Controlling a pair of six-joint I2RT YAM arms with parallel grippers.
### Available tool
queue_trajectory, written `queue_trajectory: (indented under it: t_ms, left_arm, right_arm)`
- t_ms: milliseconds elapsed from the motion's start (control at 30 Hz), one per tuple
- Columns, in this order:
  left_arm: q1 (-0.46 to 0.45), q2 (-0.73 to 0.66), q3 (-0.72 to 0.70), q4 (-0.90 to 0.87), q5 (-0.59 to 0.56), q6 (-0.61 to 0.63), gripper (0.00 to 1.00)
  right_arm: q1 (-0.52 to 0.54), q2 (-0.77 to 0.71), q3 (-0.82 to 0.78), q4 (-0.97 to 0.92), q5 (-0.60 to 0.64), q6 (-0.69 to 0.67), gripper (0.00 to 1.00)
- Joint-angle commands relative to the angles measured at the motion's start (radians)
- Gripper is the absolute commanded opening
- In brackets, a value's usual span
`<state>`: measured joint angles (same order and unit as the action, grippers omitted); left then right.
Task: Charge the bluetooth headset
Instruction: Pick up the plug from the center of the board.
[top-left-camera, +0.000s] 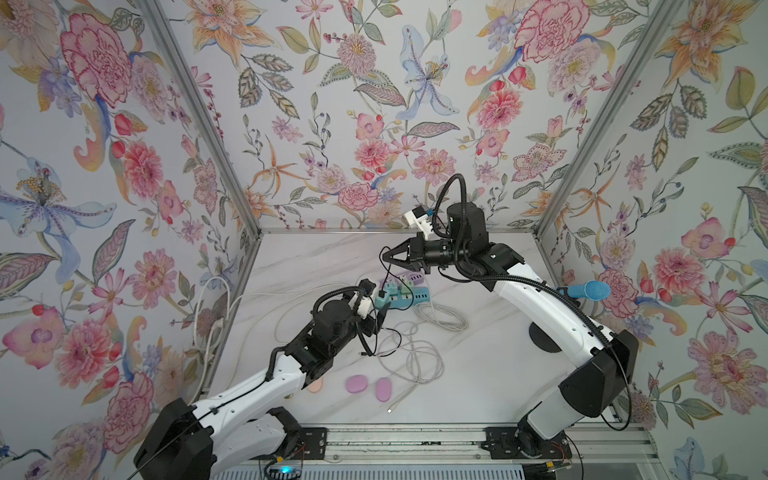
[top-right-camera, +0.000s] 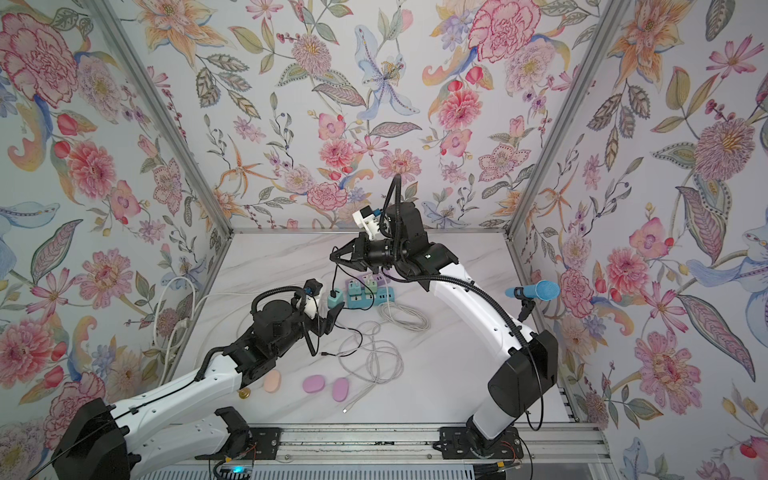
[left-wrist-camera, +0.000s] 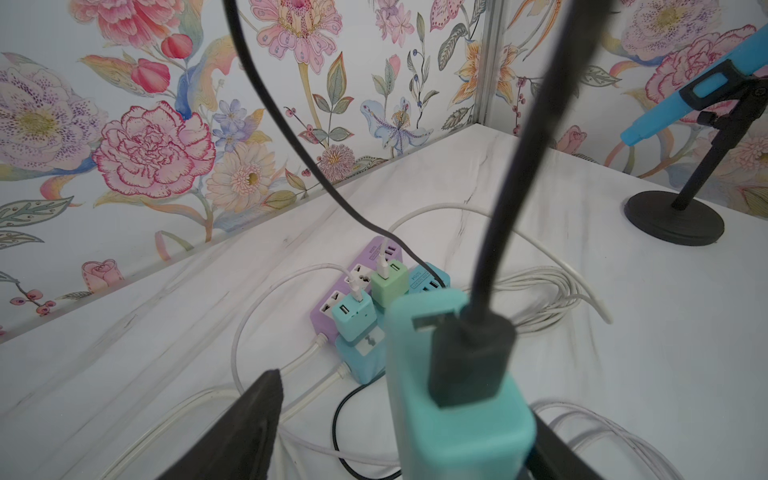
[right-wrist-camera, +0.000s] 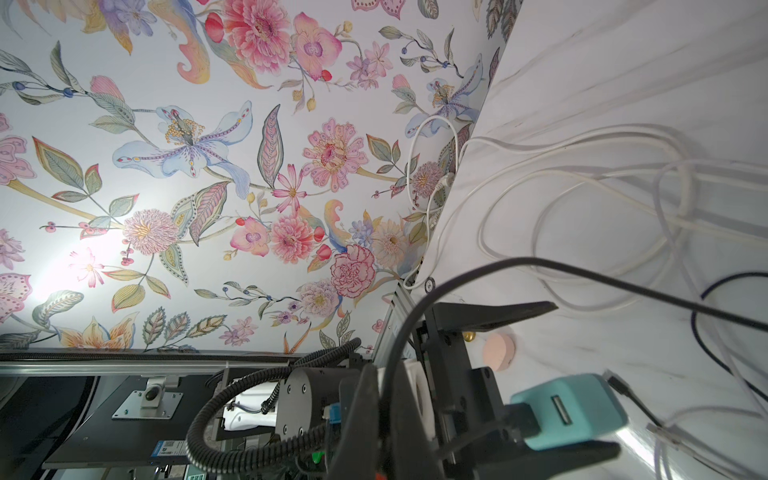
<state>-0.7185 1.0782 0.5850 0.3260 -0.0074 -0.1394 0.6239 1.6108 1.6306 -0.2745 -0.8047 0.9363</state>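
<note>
A teal USB charger block (top-left-camera: 380, 300) hangs above the table on a black cable (top-left-camera: 387, 276) that is plugged into it. My right gripper (top-left-camera: 384, 255) is shut on that cable higher up, its fingers (right-wrist-camera: 370, 399) pinching it. My left gripper (left-wrist-camera: 405, 399) stands open around the block (left-wrist-camera: 457, 395). The block lies against one finger (left-wrist-camera: 557, 453), and a gap shows to the other finger (left-wrist-camera: 249, 428). The cable's free plug (top-left-camera: 363, 354) lies on the table. I cannot make out a bluetooth headset as such.
A purple power strip (top-left-camera: 405, 276) and a blue power strip (top-left-camera: 409, 297) with small adapters sit just behind the block. White cable coils (top-left-camera: 442, 316) spread over the middle. Two purple oval cases (top-left-camera: 356, 383) and a peach one (top-right-camera: 272, 381) lie in front. A blue microphone (top-left-camera: 590, 290) stands at the right.
</note>
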Motion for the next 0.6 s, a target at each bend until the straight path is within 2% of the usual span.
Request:
queue_trajectory:
  t_ms: [0, 167, 267, 400, 433, 533, 567]
  left_arm:
    - [-0.004, -0.013, 0.026, 0.039, -0.02, 0.014, 0.65]
    - [-0.004, -0.028, 0.036, 0.047, -0.022, 0.009, 0.32]
    - [-0.004, -0.037, 0.04, 0.046, -0.028, 0.009, 0.22]
    - [-0.004, -0.046, 0.038, 0.039, -0.036, 0.011, 0.19]
    - [-0.004, -0.047, 0.034, 0.039, -0.04, 0.009, 0.24]
    - [-0.004, -0.049, 0.022, 0.042, -0.046, 0.001, 0.76]
    - [-0.004, -0.05, 0.014, 0.047, -0.046, -0.004, 0.85]
  right_arm:
    - [-0.006, -0.038, -0.017, 0.062, -0.018, 0.034, 0.0]
    - [-0.009, -0.04, -0.033, 0.074, -0.017, 0.041, 0.0]
    - [-0.009, -0.039, -0.045, 0.087, -0.019, 0.045, 0.0]
    - [-0.009, -0.044, -0.054, 0.089, -0.013, 0.042, 0.0]
    - [-0.01, -0.045, -0.052, 0.089, -0.014, 0.042, 0.0]
    - [-0.011, -0.046, -0.038, 0.089, -0.016, 0.043, 0.0]
    - [-0.013, -0.046, -0.033, 0.09, -0.016, 0.045, 0.0]
